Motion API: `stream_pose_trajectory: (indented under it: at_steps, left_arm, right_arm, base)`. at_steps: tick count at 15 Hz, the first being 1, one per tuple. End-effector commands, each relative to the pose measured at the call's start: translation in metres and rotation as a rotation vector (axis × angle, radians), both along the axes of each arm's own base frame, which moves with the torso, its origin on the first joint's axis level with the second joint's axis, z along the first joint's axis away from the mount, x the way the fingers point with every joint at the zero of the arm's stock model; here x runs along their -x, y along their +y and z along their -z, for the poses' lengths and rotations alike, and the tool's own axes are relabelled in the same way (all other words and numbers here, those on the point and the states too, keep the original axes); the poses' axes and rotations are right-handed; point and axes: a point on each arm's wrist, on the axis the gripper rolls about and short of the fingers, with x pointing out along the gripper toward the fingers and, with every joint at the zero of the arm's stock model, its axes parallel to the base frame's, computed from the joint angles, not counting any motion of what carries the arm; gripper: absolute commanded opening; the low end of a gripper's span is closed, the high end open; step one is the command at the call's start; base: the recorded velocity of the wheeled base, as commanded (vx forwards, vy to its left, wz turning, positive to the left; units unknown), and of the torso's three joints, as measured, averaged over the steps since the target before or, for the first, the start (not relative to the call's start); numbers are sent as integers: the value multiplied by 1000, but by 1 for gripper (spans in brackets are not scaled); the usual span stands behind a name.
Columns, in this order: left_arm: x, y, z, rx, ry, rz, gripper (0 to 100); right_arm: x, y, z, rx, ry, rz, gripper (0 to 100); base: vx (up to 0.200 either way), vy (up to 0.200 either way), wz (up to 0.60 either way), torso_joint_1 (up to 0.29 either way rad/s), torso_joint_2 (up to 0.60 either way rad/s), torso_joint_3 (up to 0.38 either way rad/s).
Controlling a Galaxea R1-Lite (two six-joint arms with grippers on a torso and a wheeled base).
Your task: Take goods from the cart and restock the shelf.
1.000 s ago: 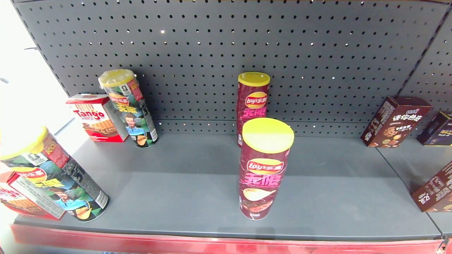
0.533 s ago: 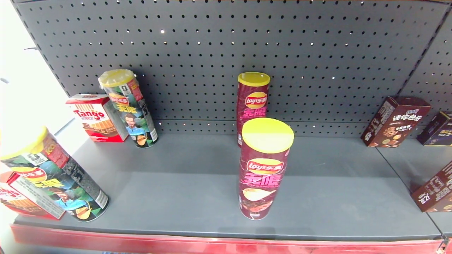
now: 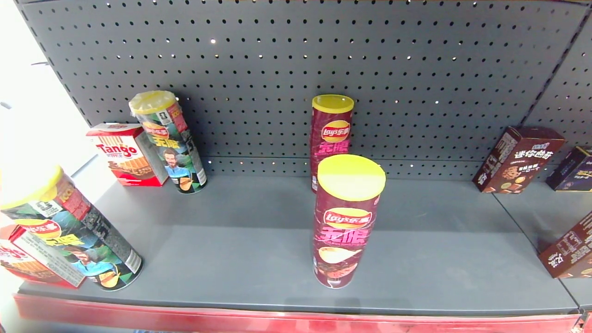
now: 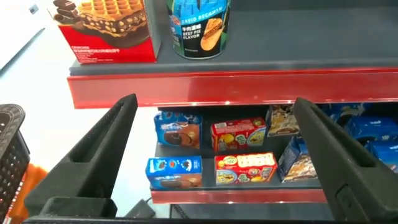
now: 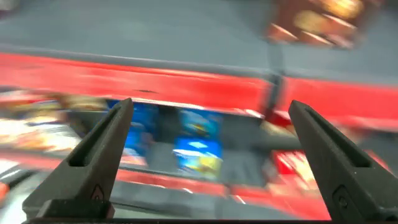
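Head view looks onto the shelf [image 3: 259, 259], a grey board with a red front lip and a pegboard [image 3: 277, 69] behind it. At the left end the front green can [image 3: 69, 231] stands near the lip with the front wafer box [image 3: 27, 266] just beside it. Farther back, the rear wafer box [image 3: 125, 155] sits just beside the rear green can [image 3: 169, 143]. Near the middle, the rear maroon can [image 3: 330, 134] stands upright by the pegboard and the front maroon can [image 3: 347, 222] stands upright ahead of it. Brown boxes [image 3: 518, 159] lie at the right end.

Left wrist view has the left hand [image 4: 212, 102] spread wide with nothing between its fingers, facing the shelf's red lip from below. Cookie packs [image 4: 242, 134] fill the lower shelf beyond. A dark mesh basket [image 4: 9, 143] at the edge may be the cart, though I cannot tell for sure. Right wrist view has the right hand [image 5: 211, 104] likewise spread and empty, also before a red shelf lip.

With both hands empty and low, the step in hand looks like the fetch, not the placing. The next move calls for turning to the cart, pinching one item squarely, and lifting it above the lip. It can then be set in a bare stretch of shelf, well apart from the upright cans so none is knocked over.
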Motion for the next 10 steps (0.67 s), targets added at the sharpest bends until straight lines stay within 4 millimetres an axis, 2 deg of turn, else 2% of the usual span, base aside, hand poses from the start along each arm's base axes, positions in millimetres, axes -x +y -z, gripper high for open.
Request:
stream_pose_trajectory:
  at_steps: [1, 6, 7, 10]
  left_arm:
    - [0, 0, 0, 2, 0, -5, 100]
    - [0, 0, 0, -1, 0, -4, 100]
    - [0, 0, 0, -1, 0, -2, 100]
    - [0, 0, 0, 2, 0, -5, 100]
  right_arm:
    - [0, 2, 0, -2, -10, 144, 100]
    - [1, 2, 1, -2, -19, 138, 100]
    - [7, 1, 2, -11, -111, 76, 100]
    - [7, 1, 2, -11, -111, 81, 100]
  base:
    - [0, 0, 0, 0, 0, 0]
    - [0, 0, 0, 0, 0, 0]
    - [0, 0, 0, 0, 0, 0]
    - [0, 0, 0, 0, 0, 0]
